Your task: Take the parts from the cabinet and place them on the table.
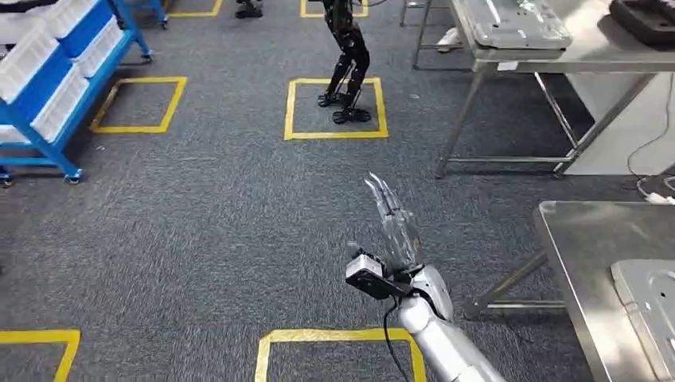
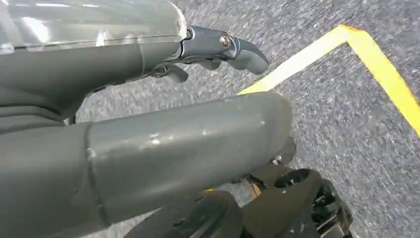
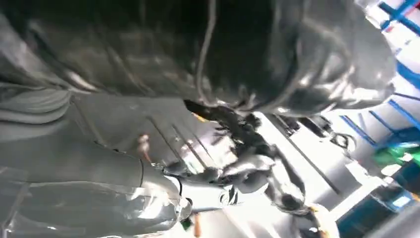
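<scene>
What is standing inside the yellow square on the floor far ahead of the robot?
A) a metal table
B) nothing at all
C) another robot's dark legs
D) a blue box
C: in the head view a pair of dark robot legs has its feet planted inside the yellow tape square on the grey carpet.

Shelving rack [image 1: 56, 79] with bins at the floor's far left, a second robot's legs [image 1: 348, 68] standing inside a taped floor square [image 1: 336, 109] at far centre, desk [image 1: 557, 48] carrying a metal plate [image 1: 517, 24] at far right, another desk [image 1: 589, 263] with a plate [image 1: 649, 306] near right, raised right hand [image 1: 396, 227] between them
</scene>
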Robot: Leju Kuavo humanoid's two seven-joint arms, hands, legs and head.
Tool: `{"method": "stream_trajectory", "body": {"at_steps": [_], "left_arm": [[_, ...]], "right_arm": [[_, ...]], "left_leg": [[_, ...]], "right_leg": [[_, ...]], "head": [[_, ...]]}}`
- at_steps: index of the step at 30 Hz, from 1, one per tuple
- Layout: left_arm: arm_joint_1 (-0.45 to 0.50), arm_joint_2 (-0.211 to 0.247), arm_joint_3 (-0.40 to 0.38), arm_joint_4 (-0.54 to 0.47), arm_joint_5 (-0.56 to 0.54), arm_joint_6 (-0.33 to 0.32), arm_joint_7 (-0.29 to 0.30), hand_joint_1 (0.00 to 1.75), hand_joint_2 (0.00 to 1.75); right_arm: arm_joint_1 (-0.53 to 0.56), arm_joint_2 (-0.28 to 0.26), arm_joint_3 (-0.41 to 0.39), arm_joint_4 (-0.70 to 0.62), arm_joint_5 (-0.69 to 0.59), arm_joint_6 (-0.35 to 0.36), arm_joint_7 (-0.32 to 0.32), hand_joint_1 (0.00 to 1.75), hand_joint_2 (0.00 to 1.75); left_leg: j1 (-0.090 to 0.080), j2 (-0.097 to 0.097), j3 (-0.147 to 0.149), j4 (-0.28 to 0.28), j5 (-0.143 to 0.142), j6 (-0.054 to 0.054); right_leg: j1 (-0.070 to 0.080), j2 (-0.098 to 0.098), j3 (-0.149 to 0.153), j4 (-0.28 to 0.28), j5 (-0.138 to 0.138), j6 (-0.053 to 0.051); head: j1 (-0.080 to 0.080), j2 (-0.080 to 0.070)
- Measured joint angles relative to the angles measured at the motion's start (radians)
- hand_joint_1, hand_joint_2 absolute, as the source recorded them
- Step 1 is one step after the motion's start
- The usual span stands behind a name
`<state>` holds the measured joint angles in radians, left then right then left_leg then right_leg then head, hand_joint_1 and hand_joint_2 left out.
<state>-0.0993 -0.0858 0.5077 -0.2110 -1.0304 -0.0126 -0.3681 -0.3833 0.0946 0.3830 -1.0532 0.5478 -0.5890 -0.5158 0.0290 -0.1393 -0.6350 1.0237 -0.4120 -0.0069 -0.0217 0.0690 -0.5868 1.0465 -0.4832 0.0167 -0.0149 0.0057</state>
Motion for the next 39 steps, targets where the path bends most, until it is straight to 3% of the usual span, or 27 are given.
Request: {"method": "stream_trajectory", "body": {"at_steps": [1,2,4,5,7,8,9,11,12,13,17,18,19,20,22,23,25,26,27,28,30,32,33,34,35,37,39], "left_arm": [[0.004,0.0,0.0,0.0,-0.003,-0.003,0.0,0.0,0.0],[0.007,0.001,0.0,0.0,-0.005,-0.005,0.0,0.0,0.0],[0.01,0.0,0.0,0.0,-0.007,-0.006,0.0,0.0,0.0],[0.006,-0.002,0.0,0.0,-0.009,-0.006,0.0,0.0,0.0],[0.003,-0.005,0.0,0.0,-0.01,-0.006,0.0,0.0,0.0],[0.005,-0.005,0.0,0.0,-0.011,-0.006,0.002,0.0,0.0],[0.009,-0.005,0.001,0.0,-0.013,-0.007,0.003,0.0,0.0],[0.009,-0.005,0.001,0.0,-0.013,-0.007,0.003,0.0,0.0],[0.007,-0.005,0.001,0.0,-0.013,-0.007,0.003,0.0,0.0],[0.001,-0.005,0.001,0.0,-0.013,-0.007,0.003,0.0,0.0],[0.008,-0.006,0.003,0.0,-0.013,-0.007,0.003,0.0,0.0],[0.012,-0.008,0.003,0.0,-0.013,-0.008,0.004,0.0,0.0],[0.011,-0.01,0.005,0.0,-0.013,-0.008,0.007,0.0,0.0],[0.007,-0.01,0.006,0.0,-0.014,-0.008,0.007,0.0,0.0],[0.005,-0.013,0.01,0.0,-0.014,-0.008,0.008,0.0,0.0],[0.007,-0.014,0.01,0.0,-0.015,-0.008,0.008,0.0,0.0],[0.011,-0.014,0.013,0.0,-0.016,-0.008,0.011,0.0,0.0],[0.013,-0.014,0.015,0.0,-0.015,-0.008,0.011,0.0,0.0],[0.014,-0.014,0.016,0.0,-0.013,-0.008,0.011,0.0,0.0],[0.014,-0.015,0.018,0.0,-0.013,-0.008,0.011,0.0,0.0],[0.014,-0.016,0.021,0.0,-0.009,-0.006,0.01,0.0,0.0],[0.028,-0.016,0.028,0.0,-0.005,-0.005,0.007,0.0,0.0],[0.034,-0.012,0.034,0.0,-0.002,-0.004,0.005,0.0,0.0],[0.039,-0.013,0.037,0.0,0.001,-0.003,0.002,0.0,0.0],[0.039,-0.013,0.039,0.0,0.002,-0.003,0.002,0.0,0.0],[0.039,-0.013,0.045,0.0,0.005,-0.006,0.002,0.0,0.0],[0.044,-0.013,0.051,0.0,0.005,-0.011,0.002,0.0,0.0]], "right_arm": [[0.0,0.002,-0.005,0.022,0.009,-0.006,0.001,0.0,0.0],[0.0,0.005,-0.009,0.036,0.01,-0.01,-0.002,0.0,0.0],[0.004,0.016,-0.036,0.109,-0.007,-0.02,-0.038,0.0,0.0],[0.011,0.017,-0.049,0.146,-0.015,-0.022,-0.052,0.0,0.0],[0.036,0.017,-0.08,0.226,-0.026,-0.031,-0.071,0.0,0.0],[0.043,0.018,-0.087,0.258,-0.026,-0.037,-0.074,0.0,0.0],[0.047,0.022,-0.093,0.296,-0.025,-0.044,-0.08,0.0,0.0],[0.052,0.029,-0.105,0.36,-0.022,-0.055,-0.08,0.0,0.0],[0.052,0.031,-0.111,0.387,-0.018,-0.06,-0.075,0.0,0.0],[0.054,0.034,-0.116,0.411,-0.01,-0.065,-0.059,0.0,0.0],[0.065,0.04,-0.135,0.519,0.014,-0.08,-0.018,0.0,0.0],[0.067,0.039,-0.139,0.541,0.028,-0.081,0.015,0.0,0.0],[0.068,0.039,-0.143,0.573,0.04,-0.088,0.04,0.0,0.0],[0.077,0.038,-0.148,0.6,0.046,-0.092,0.052,0.0,0.0],[0.11,0.032,-0.158,0.637,0.051,-0.093,0.068,0.0,0.0],[0.122,0.03,-0.163,0.656,0.055,-0.091,0.092,0.0,0.0],[0.131,0.028,-0.17,0.687,0.062,-0.087,0.13,0.0,0.0],[0.132,0.026,-0.174,0.7,0.07,-0.075,0.162,0.0,0.0],[0.136,0.022,-0.178,0.715,0.075,-0.061,0.197,0.0,0.0],[0.144,0.015,-0.182,0.733,0.082,-0.04,0.241,0.0,0.0],[0.171,0.006,-0.193,0.762,0.082,0.003,0.317,0.0,0.0],[0.204,-0.001,-0.209,0.781,0.067,0.039,0.346,0.0,0.0],[0.221,-0.002,-0.217,0.788,0.062,0.048,0.351,0.0,0.0],[0.233,-0.006,-0.223,0.795,0.06,0.056,0.357,0.0,0.0],[0.245,-0.008,-0.23,0.804,0.055,0.068,0.37,0.0,0.0],[0.271,-0.013,-0.247,0.823,0.041,0.091,0.403,0.0,0.0],[0.299,-0.019,-0.259,0.834,0.037,0.091,0.41,0.0,0.0]], "left_leg": [[0.002,-0.009,0.0,-0.006,0.003,-0.009],[0.001,-0.01,-0.005,-0.007,0.003,-0.014],[-0.006,0.108,-0.028,0.057,-0.035,-0.013],[-0.005,0.126,-0.062,0.126,-0.075,-0.014],[-0.005,0.133,-0.131,0.271,-0.141,-0.017],[-0.005,0.133,-0.142,0.3,-0.145,-0.017],[-0.005,0.134,-0.124,0.278,-0.124,-0.016],[-0.01,0.149,-0.024,0.116,-0.051,-0.003],[-0.015,0.18,0.023,0.041,-0.031,0.007],[-0.029,0.214,0.043,-0.006,-0.044,0.014],[-0.029,0.167,0.044,-0.015,-0.036,0.033],[-0.018,0.161,0.055,-0.024,-0.027,0.038],[-0.017,0.153,0.055,-0.028,-0.025,0.043],[-0.017,0.143,0.053,-0.027,-0.022,0.048],[-0.018,0.114,0.051,-0.027,-0.023,0.05],[-0.018,0.099,0.051,-0.026,-0.023,0.05],[-0.018,0.074,0.053,-0.023,-0.025,0.049],[-0.018,0.06,0.053,-0.02,-0.026,0.046],[-0.017,0.048,0.053,-0.015,-0.029,0.042],[-0.019,0.038,0.049,-0.009,-0.033,0.036],[-0.016,0.018,0.042,-0.005,-0.034,0.025],[-0.014,-0.006,0.04,-0.012,-0.031,0.01],[-0.014,0.011,0.039,-0.004,-0.038,0.008],[-0.02,0.071,0.029,0.023,-0.057,0.004],[-0.019,0.103,-0.003,0.085,-0.096,0.0],[-0.016,0.124,-0.079,0.24,-0.166,-0.007],[-0.014,0.13,-0.101,0.285,-0.165,-0.01]], "right_leg": [[0.002,-0.008,0.001,-0.001,0.001,-0.006],[-0.009,-0.021,0.008,-0.011,0.008,-0.017],[-0.004,-0.047,0.016,-0.023,0.013,-0.03],[0.0,-0.064,0.015,-0.023,0.012,-0.035],[0.006,-0.101,0.012,-0.023,0.01,-0.038],[0.008,-0.114,0.01,-0.022,0.01,-0.039],[0.01,-0.128,0.01,-0.022,0.01,-0.039],[0.013,-0.152,0.013,-0.022,0.008,-0.037],[0.015,-0.161,0.016,-0.022,0.006,-0.035],[0.024,-0.172,0.015,-0.019,0.002,-0.028],[0.024,-0.208,0.032,-0.028,-0.002,-0.007],[0.016,-0.171,0.031,-0.017,-0.012,0.002],[0.015,-0.113,0.017,0.015,-0.04,0.005],[0.013,-0.087,-0.015,0.081,-0.082,0.005],[0.011,-0.072,-0.087,0.233,-0.147,0.009],[0.011,-0.071,-0.109,0.271,-0.149,0.009],[0.007,-0.069,-0.086,0.205,-0.084,0.009],[0.005,-0.064,-0.048,0.12,-0.034,0.008],[0.0,-0.041,-0.006,0.03,0.009,0.007],[-0.002,0.015,0.011,-0.008,-0.003,0.003],[0.002,-0.004,0.014,-0.014,-0.005,0.001],[0.006,-0.025,0.023,-0.018,-0.003,-0.012],[-0.003,-0.039,0.028,-0.029,0.001,-0.021],[-0.001,-0.046,0.031,-0.032,0.002,-0.024],[0.001,-0.06,0.032,-0.032,-0.001,-0.033],[0.007,-0.093,0.034,-0.031,-0.006,-0.039],[0.009,-0.124,0.037,-0.029,-0.012,-0.039]], "head": [[0.0,0.0],[0.0,0.0],[-0.001,0.0],[-0.001,0.0],[-0.001,0.0],[-0.001,0.0],[-0.001,0.0],[-0.001,0.0],[-0.001,0.0],[-0.001,0.0],[0.0,0.0],[0.001,0.0],[0.001,0.0],[0.001,0.0],[0.001,0.0],[0.001,0.0],[0.001,0.0],[0.001,0.0],[0.001,0.0],[0.001,0.0],[0.001,0.0],[0.001,0.0],[0.001,0.0],[0.0,0.0],[-0.003,0.0],[-0.002,0.0],[-0.003,0.0]]}}
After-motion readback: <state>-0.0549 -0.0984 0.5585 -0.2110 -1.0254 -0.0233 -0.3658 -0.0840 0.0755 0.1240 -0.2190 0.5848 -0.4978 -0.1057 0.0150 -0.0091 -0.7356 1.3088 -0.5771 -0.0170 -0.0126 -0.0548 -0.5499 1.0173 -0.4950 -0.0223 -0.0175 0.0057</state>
